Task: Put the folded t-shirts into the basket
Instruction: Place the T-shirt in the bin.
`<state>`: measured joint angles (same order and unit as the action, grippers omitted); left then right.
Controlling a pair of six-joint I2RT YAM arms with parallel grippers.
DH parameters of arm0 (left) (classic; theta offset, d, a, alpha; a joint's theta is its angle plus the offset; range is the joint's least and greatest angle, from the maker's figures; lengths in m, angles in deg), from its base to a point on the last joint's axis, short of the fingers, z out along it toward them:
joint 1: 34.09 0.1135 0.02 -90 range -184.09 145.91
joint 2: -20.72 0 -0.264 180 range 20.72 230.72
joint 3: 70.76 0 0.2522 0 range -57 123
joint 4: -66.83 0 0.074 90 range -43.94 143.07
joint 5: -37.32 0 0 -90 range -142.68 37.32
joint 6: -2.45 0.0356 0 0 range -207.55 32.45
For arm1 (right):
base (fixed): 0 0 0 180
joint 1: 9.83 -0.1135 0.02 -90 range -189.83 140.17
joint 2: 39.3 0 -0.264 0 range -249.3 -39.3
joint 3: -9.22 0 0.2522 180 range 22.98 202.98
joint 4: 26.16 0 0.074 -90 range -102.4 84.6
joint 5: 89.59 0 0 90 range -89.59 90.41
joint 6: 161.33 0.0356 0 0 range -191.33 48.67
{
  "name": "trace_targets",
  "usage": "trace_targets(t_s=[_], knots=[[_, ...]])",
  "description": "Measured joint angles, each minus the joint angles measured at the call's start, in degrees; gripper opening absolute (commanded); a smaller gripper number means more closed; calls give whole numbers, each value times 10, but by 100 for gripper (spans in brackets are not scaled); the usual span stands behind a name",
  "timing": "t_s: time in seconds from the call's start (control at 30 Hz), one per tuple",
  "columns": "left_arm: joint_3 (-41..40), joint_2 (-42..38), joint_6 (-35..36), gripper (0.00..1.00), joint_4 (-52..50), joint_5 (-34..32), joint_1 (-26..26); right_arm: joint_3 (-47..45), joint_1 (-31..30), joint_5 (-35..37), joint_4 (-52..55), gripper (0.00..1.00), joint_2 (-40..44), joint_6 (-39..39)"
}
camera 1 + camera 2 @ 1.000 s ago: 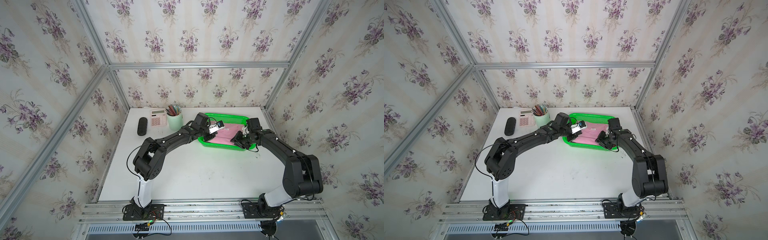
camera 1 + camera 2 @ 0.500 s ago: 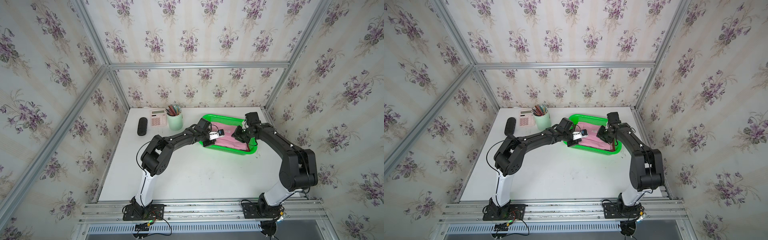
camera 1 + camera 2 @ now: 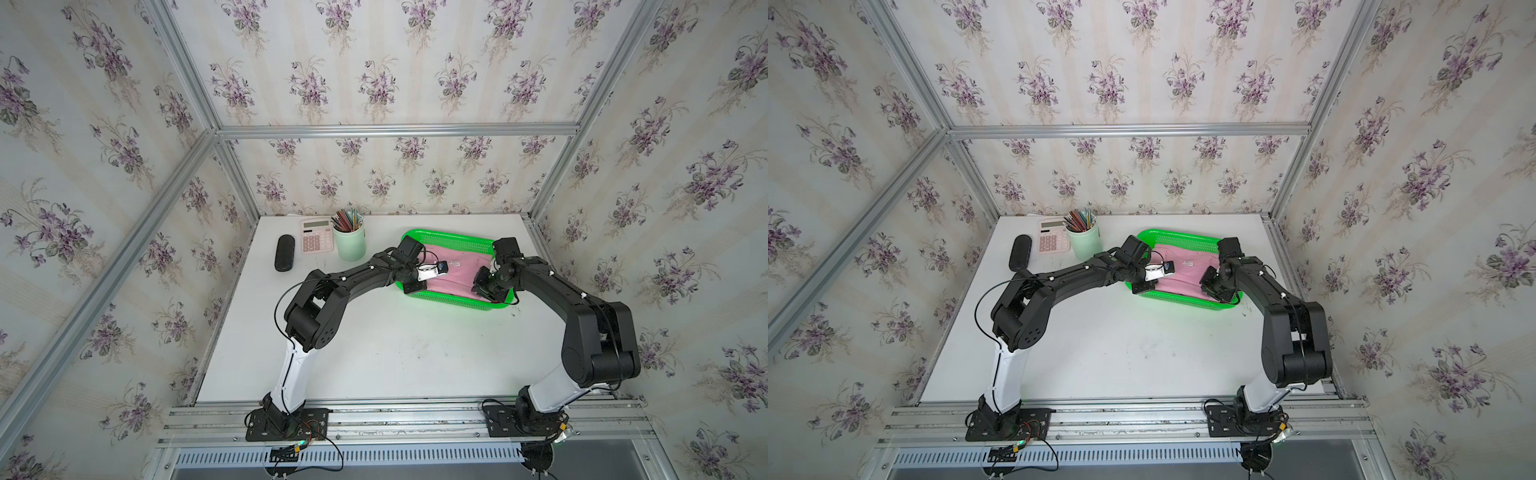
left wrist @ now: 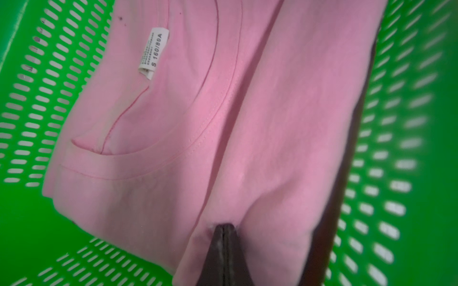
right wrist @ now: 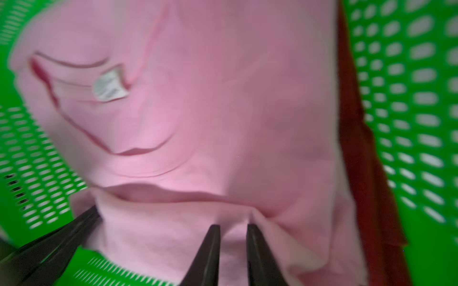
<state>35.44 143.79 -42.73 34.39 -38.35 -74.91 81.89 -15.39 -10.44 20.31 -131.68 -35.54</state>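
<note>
The bare white tabletop (image 3: 395, 345) comes nearest, with the two arms rising from its near edge and reaching away over it. Beyond that, right of the middle, the bright green basket (image 3: 455, 238) sits askew on the tabletop.

The left end effector (image 4: 223, 227) is at the basket's near left corner. Its jaws are pressed together on a pucker of pink cloth by the shirt's edge. The right end effector (image 5: 233, 227) is over the near right end of the basket. Its jaws stand a narrow gap apart, with rumpled pink cloth showing between them; whether they clasp it I cannot tell.

The light pink t-shirt (image 3: 455, 272) lies folded inside the basket, on top and covering most of the floor, its white neck label (image 4: 153, 52) facing up. The dark red t-shirt (image 5: 359, 153) lies under it, showing only as a strip along one edge beside the mesh wall.

Farther back on the left, well apart from the basket, stands a pale green pencil cup (image 3: 350, 246). A pink calculator (image 3: 317, 237) lies just beside it, and a black case (image 3: 285, 252) lies further left.
</note>
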Motion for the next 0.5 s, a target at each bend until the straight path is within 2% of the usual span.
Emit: trace_targets(t_s=[0.2,0.3,0.47,0.5], knots=[[3,0,-10,0,-9,-13,1,-35,21,19,-43,20,0,2],[4,-2,-15,0,-9,-20,1,-34,23,21,-50,23,5,2],[4,-40,-32,3,-41,-42,4,-2,25,42,-22,39,50,5],[2,-62,-40,4,-42,-44,5,12,25,45,-20,45,72,5]])
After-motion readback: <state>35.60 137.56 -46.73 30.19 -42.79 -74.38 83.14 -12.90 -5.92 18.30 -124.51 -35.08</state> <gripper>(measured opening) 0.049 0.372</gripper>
